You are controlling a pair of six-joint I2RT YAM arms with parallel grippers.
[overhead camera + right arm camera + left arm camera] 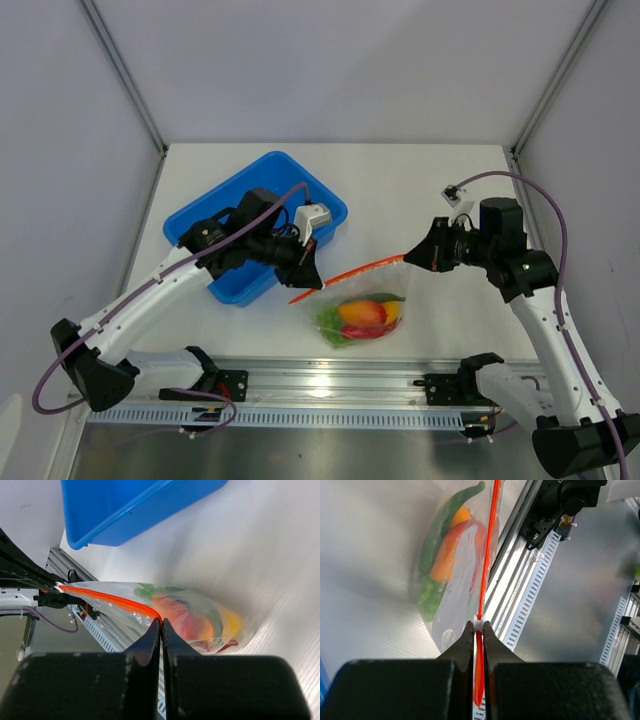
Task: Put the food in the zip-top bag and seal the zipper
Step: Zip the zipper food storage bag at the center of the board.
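Observation:
The clear zip-top bag (362,312) hangs stretched between both grippers, just above the white table. The food (365,318) sits bunched in its bottom: red, orange, yellow and green pieces. The left gripper (308,276) is shut on the left end of the red-orange zipper (350,273), its tips right behind a small white slider (478,624). At the right end of the zipper (110,600), the right gripper (161,623) is shut on the strip. In the left wrist view the zipper (488,555) runs straight away from the left gripper (478,628), with the food (445,555) beside it.
A blue tray (290,176) stands behind the left arm, at the back left of the table. A silver rail (330,385) with both arm bases runs along the near edge. Grey walls enclose the table at the back and sides.

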